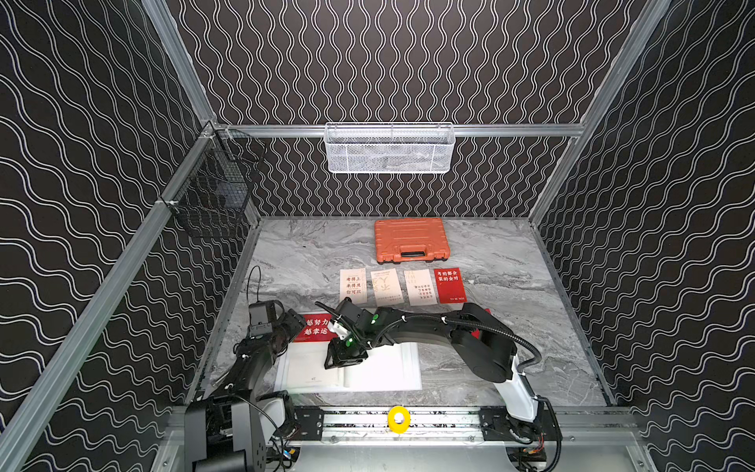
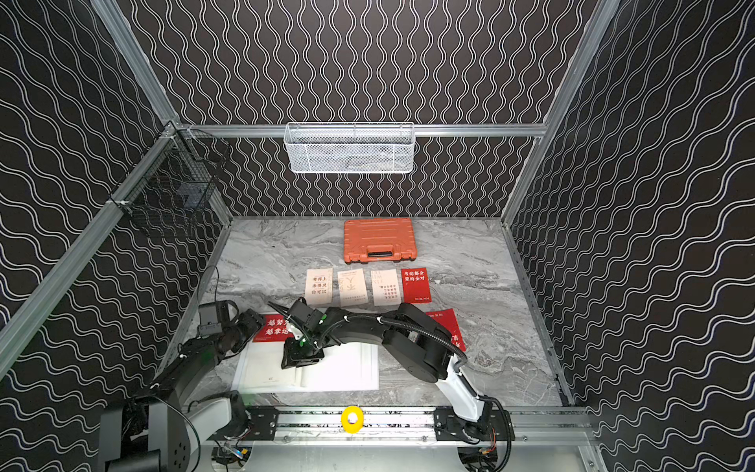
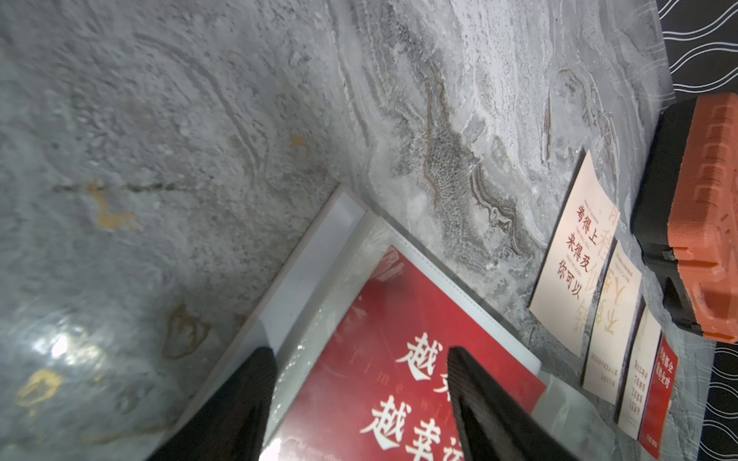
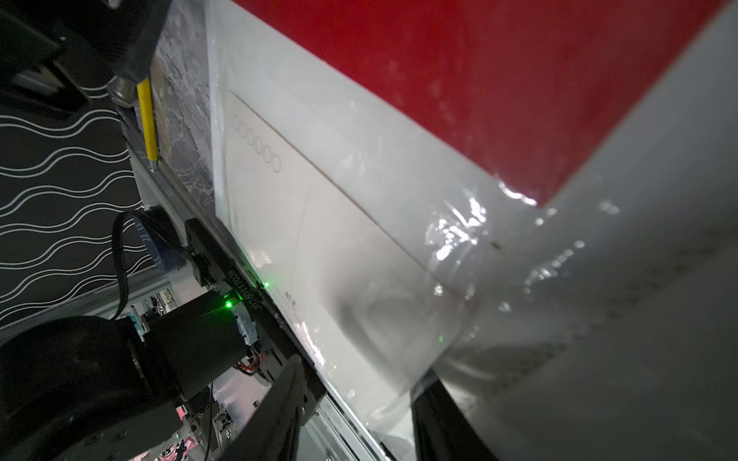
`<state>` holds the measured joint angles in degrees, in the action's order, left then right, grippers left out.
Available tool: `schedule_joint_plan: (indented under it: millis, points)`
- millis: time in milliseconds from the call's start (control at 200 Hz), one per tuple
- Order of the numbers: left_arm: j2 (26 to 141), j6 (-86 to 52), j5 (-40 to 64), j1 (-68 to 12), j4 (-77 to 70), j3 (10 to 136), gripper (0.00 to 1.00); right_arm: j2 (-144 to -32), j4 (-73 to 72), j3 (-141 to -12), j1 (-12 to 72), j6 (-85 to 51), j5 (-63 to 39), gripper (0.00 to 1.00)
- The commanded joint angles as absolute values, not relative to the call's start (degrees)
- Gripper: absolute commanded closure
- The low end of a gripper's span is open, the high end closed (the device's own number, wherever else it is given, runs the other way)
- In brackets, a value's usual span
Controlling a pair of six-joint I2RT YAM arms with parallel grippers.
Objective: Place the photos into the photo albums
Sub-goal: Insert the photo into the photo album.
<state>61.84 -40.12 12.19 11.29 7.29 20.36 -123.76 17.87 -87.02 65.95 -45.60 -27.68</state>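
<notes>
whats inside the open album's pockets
A red card sits in the far pocket and a cream card in the near one. The right arm covers the album's middle, so anything there is hidden.

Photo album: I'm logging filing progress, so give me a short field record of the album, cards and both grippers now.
album: open, flat on table, near edge
filed: sleeved red card, far-left pocket; cream card in the pocket nearer the robot
loose row: three cream cards, then red end card, beyond the album
other loose: half-hidden red card, partly behind right arm
left gripper: open above sleeved red card
right gripper: jaws apart at album's clear sleeve
orange case: closed, at back
</notes>
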Motion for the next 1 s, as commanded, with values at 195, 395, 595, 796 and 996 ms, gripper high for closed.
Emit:
schedule_joint_plan:
  millis: [195,395,595,796,996]
  points:
    - [60.1,-39.5,13.6,11.2,13.1,21.1,0.28,-120.7,17.2,-84.0,66.0,-44.8,-25.1,0.4]
    - [57.2,-38.3,12.2,11.2,16.2,23.6,0.28,-113.3,17.9,-78.3,65.9,-43.6,-20.5,0.36]
    - [55.4,-37.0,10.4,8.5,19.3,27.5,0.28,-105.0,18.1,-72.8,65.1,-42.8,-15.8,0.36]
    - [56.0,-36.8,8.0,2.9,20.5,31.6,0.28,-99.0,18.6,-68.3,61.5,-42.2,-13.1,0.37]
    - [59.9,-37.0,6.1,-6.0,20.3,35.7,0.3,-92.9,19.5,-63.5,57.2,-41.2,-11.1,0.39]
